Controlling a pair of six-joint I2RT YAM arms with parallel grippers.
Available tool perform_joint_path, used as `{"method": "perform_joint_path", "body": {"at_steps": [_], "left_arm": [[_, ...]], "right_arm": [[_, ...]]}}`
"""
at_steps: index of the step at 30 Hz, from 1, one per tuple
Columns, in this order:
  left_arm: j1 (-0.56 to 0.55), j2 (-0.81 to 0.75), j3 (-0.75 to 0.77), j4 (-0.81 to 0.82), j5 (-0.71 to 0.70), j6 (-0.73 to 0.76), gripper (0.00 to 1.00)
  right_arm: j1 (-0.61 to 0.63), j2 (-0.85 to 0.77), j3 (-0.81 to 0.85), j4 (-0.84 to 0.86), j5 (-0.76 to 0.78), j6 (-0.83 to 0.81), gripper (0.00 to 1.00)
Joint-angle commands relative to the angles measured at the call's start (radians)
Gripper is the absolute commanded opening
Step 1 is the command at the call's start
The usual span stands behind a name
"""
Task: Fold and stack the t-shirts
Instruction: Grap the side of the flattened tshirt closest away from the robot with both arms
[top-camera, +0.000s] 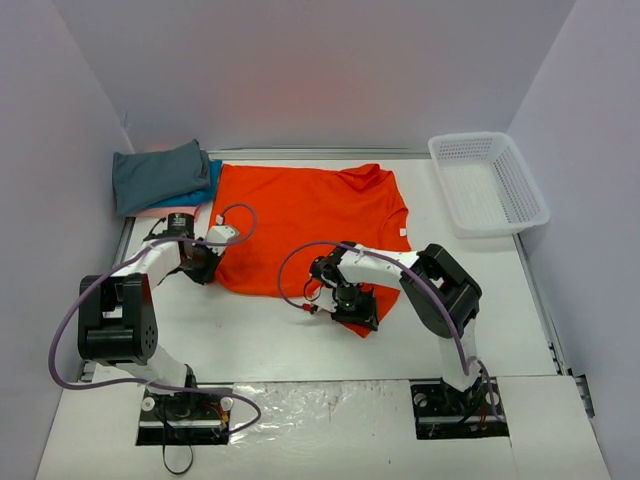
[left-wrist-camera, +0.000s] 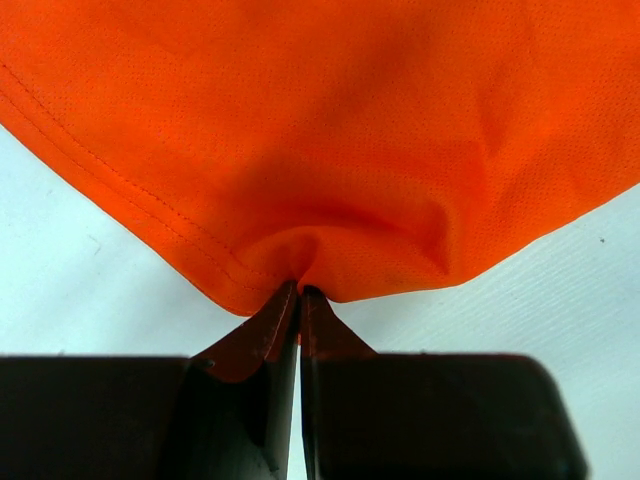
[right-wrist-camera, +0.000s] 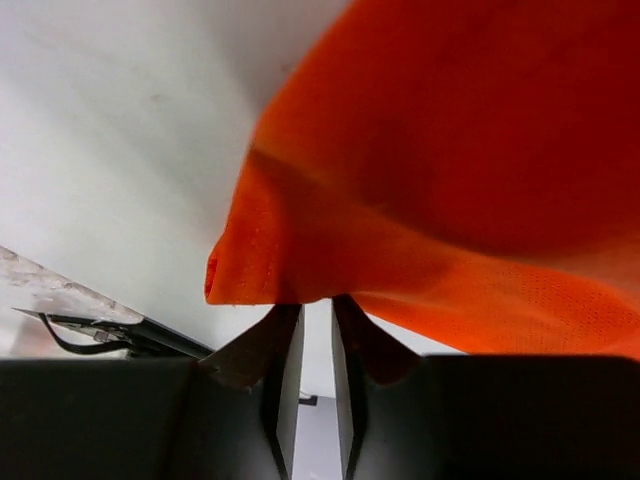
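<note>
Where the two arms reach out from the near edge of the table (top-camera: 320, 355), the left meets a hem corner of the orange t-shirt (top-camera: 300, 215), the right its near sleeve. The left gripper (left-wrist-camera: 300, 295) is clenched on the left corner, with cloth bunched into its tips. The right gripper (right-wrist-camera: 315, 305) sits at the near sleeve, jaws drawn close with a thin slit between them. The cloth lies against its tips, but whether it is caught cannot be told. The shirt's side edge slants between them, its right end nearer the bases. The shirt lies sideways, hem at left and collar at right, so a fold would likely carry the near side and sleeve forward over the body. Beyond, the folded t-shirts (top-camera: 160, 175) sit at the far left, nearer the left arm. A white basket (top-camera: 490, 190) stands far right.
</note>
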Motion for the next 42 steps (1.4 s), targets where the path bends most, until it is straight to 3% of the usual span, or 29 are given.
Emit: {"method": "perform_joint_path", "body": {"at_steps": [1, 2, 14, 15, 17, 29, 42], "left_arm": [[0.004, -0.049, -0.005, -0.004, 0.024, -0.002, 0.02], [0.004, -0.055, -0.008, -0.006, 0.022, 0.001, 0.02], [0.004, -0.079, -0.013, -0.016, 0.019, 0.01, 0.02], [0.004, -0.079, -0.007, -0.021, 0.019, 0.009, 0.02], [0.004, -0.078, -0.005, -0.021, 0.021, 0.009, 0.02], [0.004, -0.087, -0.021, -0.018, 0.022, 0.003, 0.02], [0.004, -0.061, -0.025, -0.009, 0.022, 0.001, 0.02]], "right_arm": [[0.011, 0.093, -0.047, 0.201, -0.046, 0.024, 0.12], [0.009, 0.088, -0.052, 0.203, -0.049, 0.024, 0.01], [-0.018, -0.076, -0.089, 0.145, -0.069, 0.027, 0.0], [-0.018, -0.088, -0.078, 0.13, -0.08, 0.02, 0.04], [-0.018, -0.11, -0.037, 0.079, -0.09, 0.006, 0.24], [0.018, -0.088, 0.066, -0.009, -0.164, -0.01, 0.33], [0.017, -0.068, -0.022, -0.009, -0.163, -0.029, 0.52]]}}
